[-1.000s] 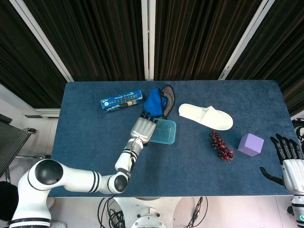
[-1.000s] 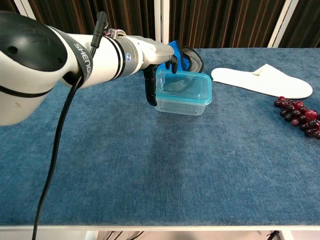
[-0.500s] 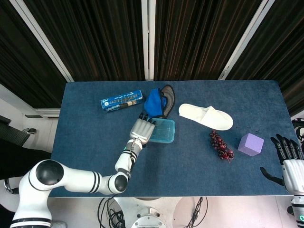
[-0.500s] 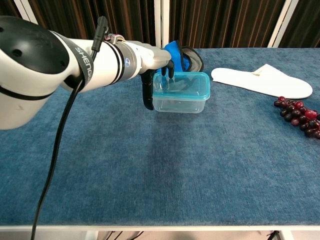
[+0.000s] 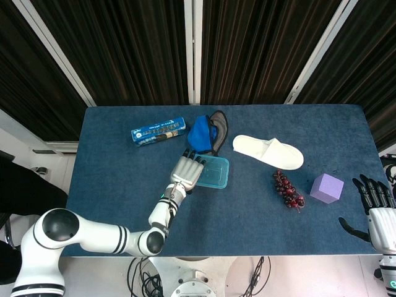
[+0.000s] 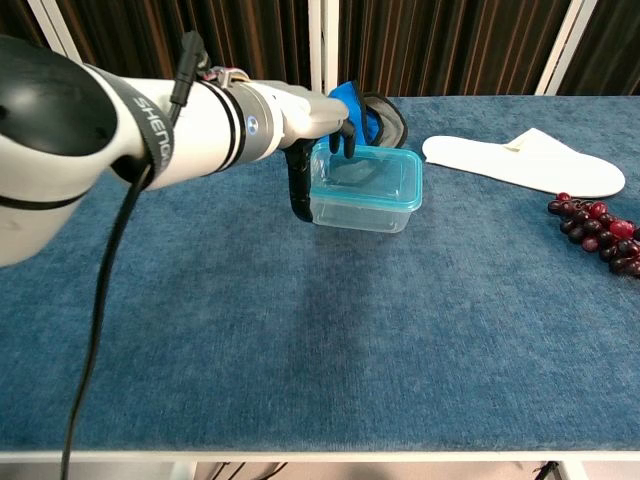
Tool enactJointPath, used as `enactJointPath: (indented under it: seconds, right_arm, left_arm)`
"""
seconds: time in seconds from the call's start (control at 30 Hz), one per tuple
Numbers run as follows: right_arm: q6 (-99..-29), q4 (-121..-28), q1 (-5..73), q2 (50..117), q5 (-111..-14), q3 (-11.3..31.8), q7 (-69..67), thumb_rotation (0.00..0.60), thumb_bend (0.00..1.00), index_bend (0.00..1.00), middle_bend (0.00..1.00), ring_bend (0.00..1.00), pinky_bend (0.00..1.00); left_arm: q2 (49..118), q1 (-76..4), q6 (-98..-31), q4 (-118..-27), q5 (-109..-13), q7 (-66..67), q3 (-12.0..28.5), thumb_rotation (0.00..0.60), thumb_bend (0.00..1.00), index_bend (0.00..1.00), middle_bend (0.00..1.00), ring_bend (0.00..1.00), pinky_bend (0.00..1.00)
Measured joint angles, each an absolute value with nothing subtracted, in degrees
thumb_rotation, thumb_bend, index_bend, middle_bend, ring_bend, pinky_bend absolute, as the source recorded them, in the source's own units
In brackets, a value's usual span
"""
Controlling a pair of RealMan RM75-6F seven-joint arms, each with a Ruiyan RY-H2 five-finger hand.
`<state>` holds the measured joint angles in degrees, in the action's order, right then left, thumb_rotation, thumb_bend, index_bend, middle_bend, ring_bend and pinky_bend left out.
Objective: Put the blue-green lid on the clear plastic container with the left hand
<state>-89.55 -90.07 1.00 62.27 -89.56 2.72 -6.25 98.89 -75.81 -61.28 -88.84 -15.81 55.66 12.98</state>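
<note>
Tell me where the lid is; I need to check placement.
The blue-green lid sits on the clear container, mid-table, under the left robot hand.

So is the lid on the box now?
On. The blue-green lid sits across the top of the clear container, and the left hand rests on its near-left edge.

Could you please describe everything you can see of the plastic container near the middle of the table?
The container is a small rounded-rectangle box of clear plastic with a blue-green lid already sitting on top. It looks empty. It stands upright on the blue table, just in front of a blue cloth. The left hand lies against its left side, with fingertips on the lid's edge and the thumb down along the wall.
</note>
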Motion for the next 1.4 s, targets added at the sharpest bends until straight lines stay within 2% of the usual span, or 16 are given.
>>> enactJointPath:
  seconds: [0.27, 0.53, 1.4]
  right_arm:
    - [-89.17, -90.04, 1.33, 62.52, -89.79, 2.68, -6.07, 0.600, 0.12, 0.00, 0.00, 0.00, 0.00]
    - [-89.13, -90.54, 1.51, 62.44, -90.01, 2.71, -5.49, 0.600, 0.12, 0.00, 0.00, 0.00, 0.00]
    - [-89.32, -91.20, 1.39, 62.38, -90.03, 2.56, -4.86, 0.600, 0.12, 0.00, 0.00, 0.00, 0.00]
  left_arm:
    - [95.75, -72.32, -64.01, -96.64, -24.59, 53.02, 9.92, 0.600, 0.00, 0.22, 0.17, 0.00, 0.02]
    - [95.72, -68.86, -66.06, -98.30, -29.10, 52.02, 5.88, 0.600, 0.00, 0.23, 0.18, 0.00, 0.02]
    - [99.81, -66.68, -66.42, -95.75, -30.38, 55.33, 5.70, 0.600, 0.00, 0.23, 0.18, 0.00, 0.02]
